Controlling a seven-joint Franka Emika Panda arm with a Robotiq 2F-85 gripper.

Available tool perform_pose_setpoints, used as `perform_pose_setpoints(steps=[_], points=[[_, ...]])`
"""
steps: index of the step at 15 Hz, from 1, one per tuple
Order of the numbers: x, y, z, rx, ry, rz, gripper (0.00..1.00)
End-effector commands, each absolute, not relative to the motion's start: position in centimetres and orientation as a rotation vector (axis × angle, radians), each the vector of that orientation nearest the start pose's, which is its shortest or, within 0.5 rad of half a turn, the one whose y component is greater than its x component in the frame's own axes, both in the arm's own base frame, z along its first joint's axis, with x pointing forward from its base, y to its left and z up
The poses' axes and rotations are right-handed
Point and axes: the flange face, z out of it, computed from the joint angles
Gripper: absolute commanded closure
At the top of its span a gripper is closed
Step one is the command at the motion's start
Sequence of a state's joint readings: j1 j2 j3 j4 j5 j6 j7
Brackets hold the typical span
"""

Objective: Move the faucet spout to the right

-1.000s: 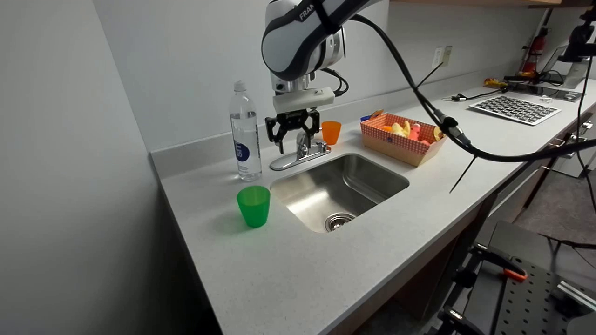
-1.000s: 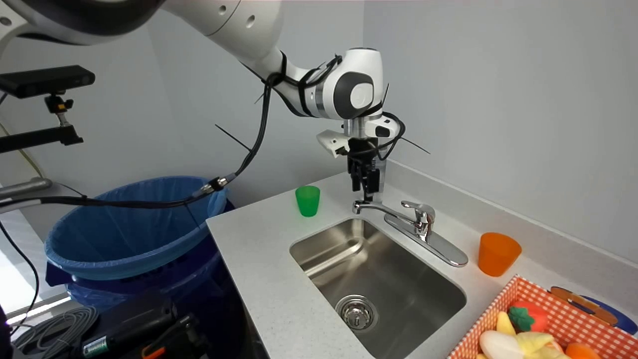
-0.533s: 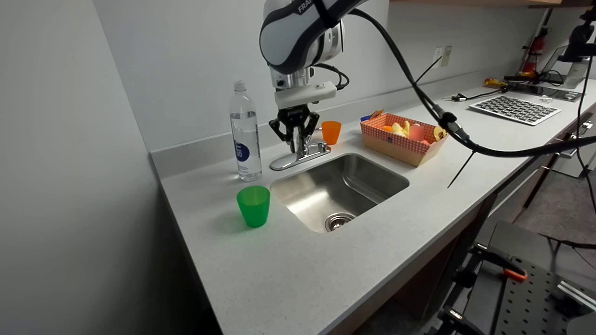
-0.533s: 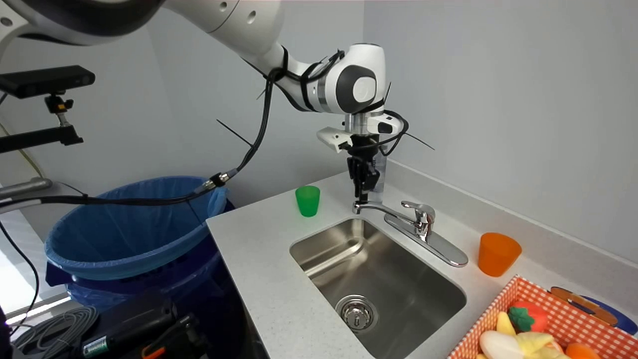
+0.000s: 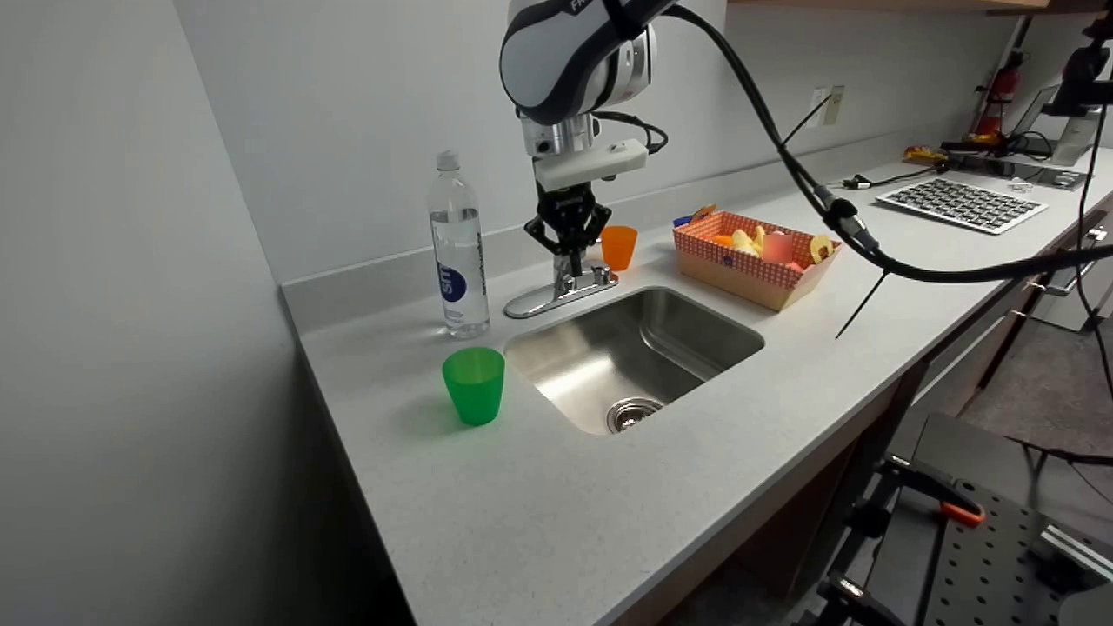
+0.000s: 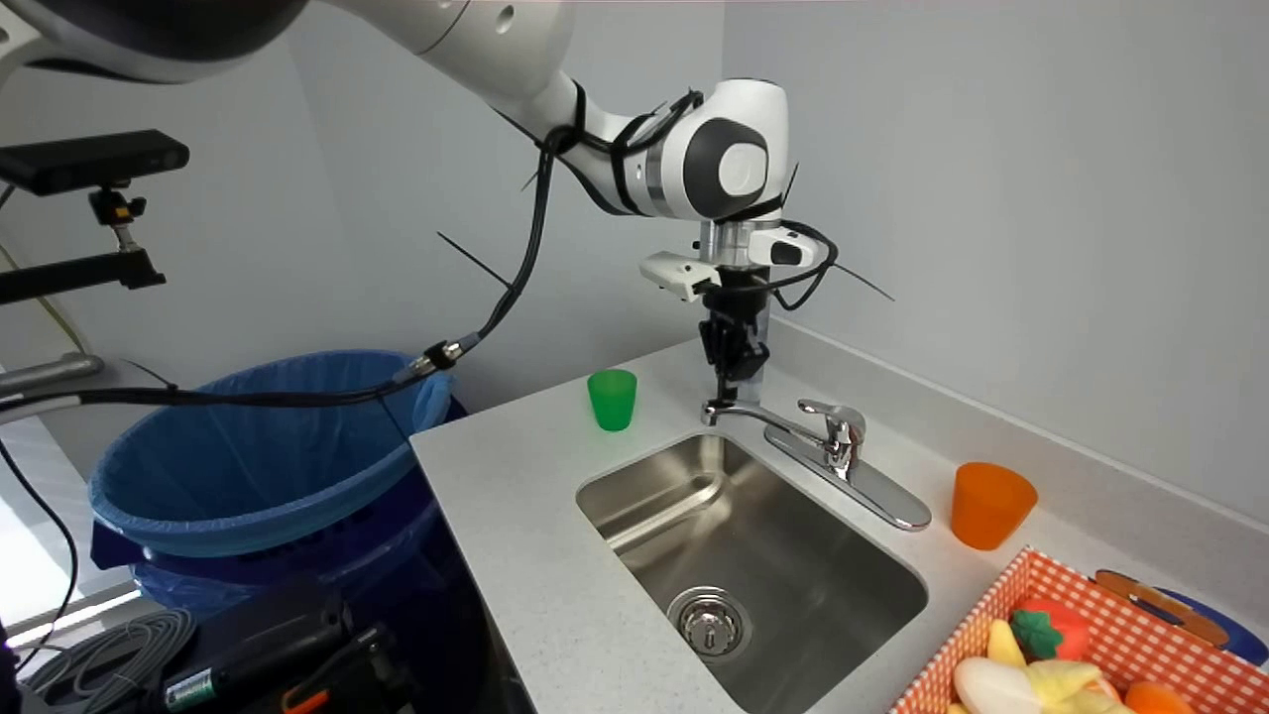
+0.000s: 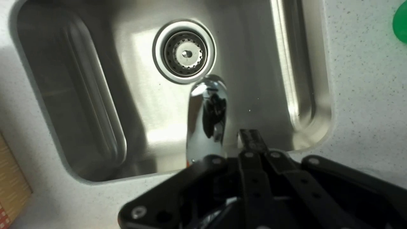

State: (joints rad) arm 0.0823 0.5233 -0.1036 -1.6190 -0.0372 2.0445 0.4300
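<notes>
The chrome faucet spout [image 6: 768,415] reaches out from its base over the sink's edge in an exterior view. Seen from the wrist, the spout [image 7: 203,140] points toward the drain, its lower part hidden behind my gripper's linkage. My gripper [image 7: 252,140] is shut, its fingertips together with nothing between them. They lie just to the right of the spout in the wrist view, with a narrow gap showing. In an exterior view the gripper [image 5: 574,261] stands in front of the faucet and covers part of it. From another side, the gripper [image 6: 727,390] appears just behind the spout's outer end.
The steel sink [image 6: 753,555] lies below the spout. A clear bottle [image 5: 461,269] and a green cup [image 5: 475,387] stand near the sink's end. On the faucet's other side are an orange cup [image 6: 989,504] and a checked basket [image 5: 748,261] of toy food.
The gripper's fingers have come together from wide apart. In an exterior view the gripper has shifted to the right. The spout has not visibly moved.
</notes>
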Motion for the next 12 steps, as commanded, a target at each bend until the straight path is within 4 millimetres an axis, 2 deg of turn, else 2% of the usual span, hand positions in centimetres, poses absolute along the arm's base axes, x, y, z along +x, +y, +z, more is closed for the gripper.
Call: perform_pose_setpoints(steps=[1,4,12], points=[[65.9,-3.2,33.1,-3.188,0.624,0.197,1.00],[65.0,-4.9,33.2,-3.193,0.600,0.241,1.00],[62.9,-9.9,31.7,-3.204,0.653,0.281,1.00]])
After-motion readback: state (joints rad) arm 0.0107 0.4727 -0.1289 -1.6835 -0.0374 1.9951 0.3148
